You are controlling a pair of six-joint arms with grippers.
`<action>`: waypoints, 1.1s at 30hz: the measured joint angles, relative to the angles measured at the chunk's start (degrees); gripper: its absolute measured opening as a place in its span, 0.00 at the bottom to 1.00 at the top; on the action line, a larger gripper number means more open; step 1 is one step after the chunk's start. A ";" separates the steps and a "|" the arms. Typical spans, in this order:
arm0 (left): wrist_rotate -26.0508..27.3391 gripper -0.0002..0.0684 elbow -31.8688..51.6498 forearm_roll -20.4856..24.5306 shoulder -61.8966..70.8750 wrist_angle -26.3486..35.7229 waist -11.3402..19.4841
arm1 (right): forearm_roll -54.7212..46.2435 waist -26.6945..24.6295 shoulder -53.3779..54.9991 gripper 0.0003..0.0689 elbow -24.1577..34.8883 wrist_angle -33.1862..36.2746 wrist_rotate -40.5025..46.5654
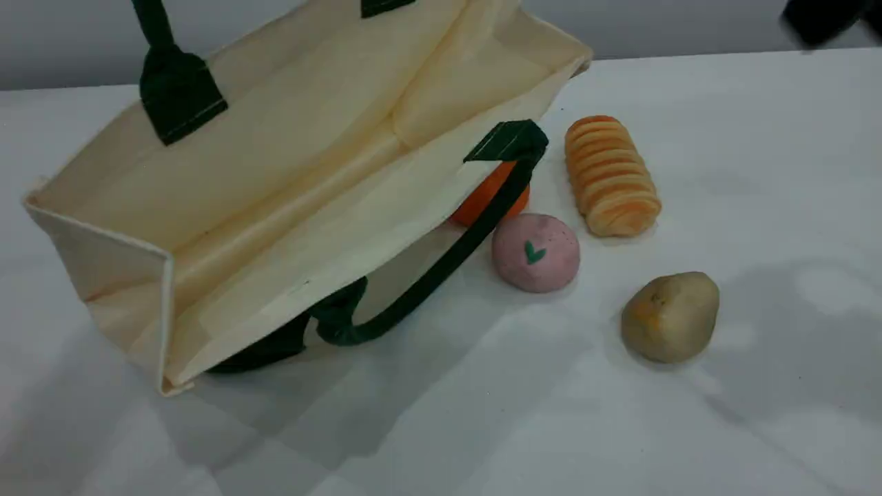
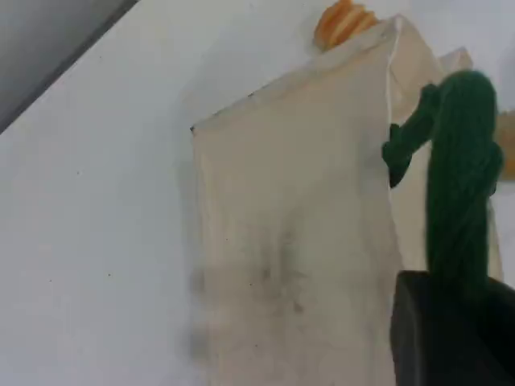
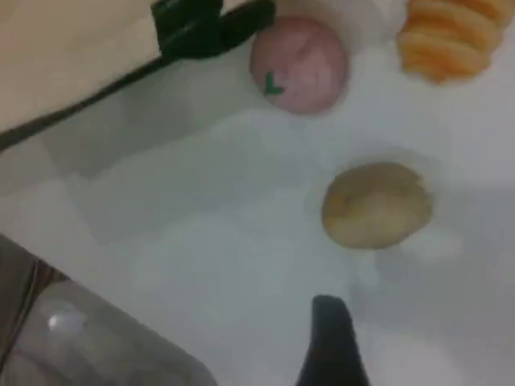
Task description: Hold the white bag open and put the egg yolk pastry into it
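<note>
The white bag [image 1: 289, 158] hangs tilted with its mouth gaping toward the camera, lifted by its far green handle [image 1: 155, 27], which runs off the top edge. In the left wrist view my left gripper [image 2: 455, 322] is shut on that green handle [image 2: 460, 177], beside the bag's wall [image 2: 298, 241]. The egg yolk pastry [image 1: 670, 316] lies on the table right of the bag, apart from it. My right gripper [image 1: 820, 21] hovers at the top right; its wrist view shows one fingertip [image 3: 330, 346] just below the pastry [image 3: 376, 205], with nothing against it.
A pink ball with a green heart [image 1: 535, 252] and a ridged bread roll [image 1: 612, 176] lie between bag and pastry. An orange item [image 1: 482, 200] sits half hidden behind the bag's near handle [image 1: 441, 269]. The white table [image 1: 482, 413] stretches toward the front.
</note>
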 joint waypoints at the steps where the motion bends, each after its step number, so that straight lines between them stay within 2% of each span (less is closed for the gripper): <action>1: 0.00 0.15 0.00 0.06 0.00 0.00 0.00 | 0.00 0.72 0.90 0.67 0.40 -0.72 0.00; 4: 0.00 0.15 0.00 0.10 0.00 0.00 0.00 | -0.10 2.65 4.53 0.67 0.69 -1.15 0.77; 14: 0.00 0.15 0.00 0.12 0.00 0.00 0.00 | -0.04 2.65 17.95 0.67 0.69 -4.70 2.36; 17: 0.00 0.15 0.00 0.12 0.00 0.00 0.00 | 1.06 2.65 21.27 0.67 0.69 -7.68 2.31; 24: 0.00 0.15 0.00 0.12 0.00 0.00 0.00 | 3.39 2.65 24.86 0.67 0.63 -14.54 2.67; 28: -0.05 0.15 0.00 0.12 0.00 0.00 0.00 | 2.46 2.65 27.05 0.67 0.63 -17.21 6.86; 33: -0.19 0.15 0.00 0.12 0.00 0.00 0.00 | 2.04 2.65 30.15 0.67 0.63 -19.34 7.13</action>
